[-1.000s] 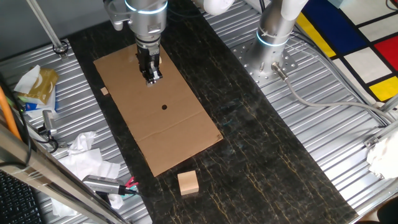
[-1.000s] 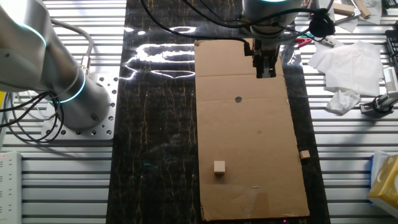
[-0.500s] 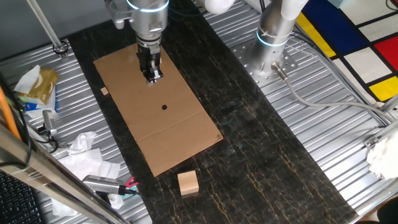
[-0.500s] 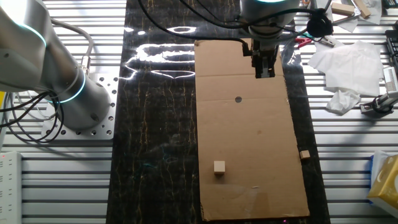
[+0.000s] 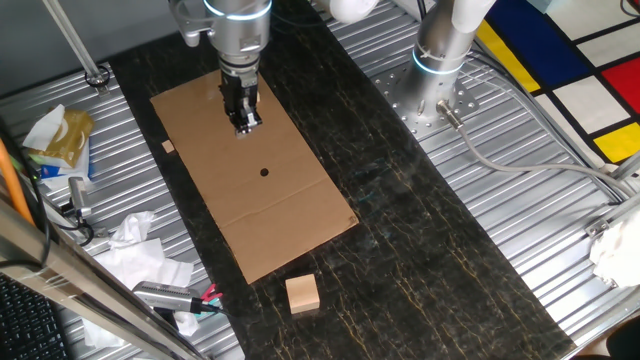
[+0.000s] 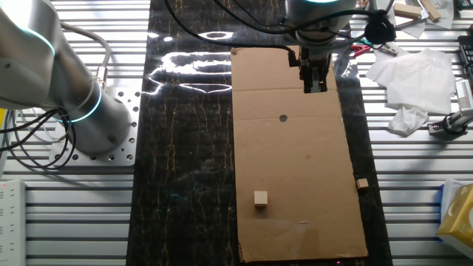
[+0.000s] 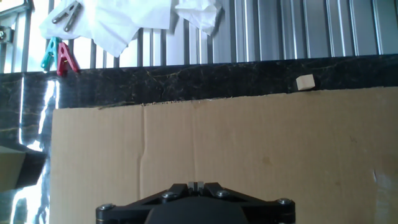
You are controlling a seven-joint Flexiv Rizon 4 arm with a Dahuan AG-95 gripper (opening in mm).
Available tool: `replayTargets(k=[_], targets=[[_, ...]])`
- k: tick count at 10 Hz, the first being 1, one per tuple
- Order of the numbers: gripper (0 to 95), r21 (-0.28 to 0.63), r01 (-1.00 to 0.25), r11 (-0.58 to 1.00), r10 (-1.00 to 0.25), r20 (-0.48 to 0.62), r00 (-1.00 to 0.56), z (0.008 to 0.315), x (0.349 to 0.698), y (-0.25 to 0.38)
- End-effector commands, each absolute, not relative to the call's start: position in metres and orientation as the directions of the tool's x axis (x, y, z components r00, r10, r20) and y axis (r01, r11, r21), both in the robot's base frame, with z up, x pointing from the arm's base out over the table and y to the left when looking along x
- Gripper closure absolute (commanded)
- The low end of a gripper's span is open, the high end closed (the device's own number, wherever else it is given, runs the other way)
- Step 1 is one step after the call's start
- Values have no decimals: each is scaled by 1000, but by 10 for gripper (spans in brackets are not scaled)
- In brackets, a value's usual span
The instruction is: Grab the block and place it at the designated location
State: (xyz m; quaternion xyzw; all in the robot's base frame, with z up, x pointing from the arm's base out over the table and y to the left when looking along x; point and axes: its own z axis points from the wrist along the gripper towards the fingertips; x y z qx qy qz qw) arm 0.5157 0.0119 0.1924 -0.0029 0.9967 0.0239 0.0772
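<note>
The block [image 6: 260, 198], a tiny pale cube, sits on the brown cardboard sheet [image 6: 310, 170] near its lower left. In the one fixed view the arm hides it. The designated location is a black dot [image 6: 283, 117] [image 5: 264, 171] near the sheet's middle, with nothing on it. My gripper [image 6: 316, 87] [image 5: 244, 126] hangs above the cardboard, well away from the block and off to one side of the dot. In the hand view its fingertips meet [image 7: 196, 185] over bare cardboard [image 7: 280, 143], shut on nothing.
A small tan cube [image 6: 361, 183] [image 7: 305, 81] lies on the black mat just off the cardboard's edge. A larger tan block [image 5: 302, 294] stands on the mat past the sheet's other end. Crumpled tissue [image 6: 410, 74], clips [image 7: 59, 56] and a second arm's base [image 6: 74, 111] flank the mat.
The gripper has shifted only very slightly and stays shut. The block, the tan cube and the cardboard have not moved.
</note>
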Motion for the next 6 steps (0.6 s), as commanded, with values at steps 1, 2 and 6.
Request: replayTargets(k=[1, 2, 6], targets=[[950, 46, -11, 999, -4, -151, -989, 193, 517, 12], [950, 46, -12, 999, -5, -151, -989, 193, 517, 12], [950, 9, -57, 998, -55, -134, -989, 202, 512, 7]])
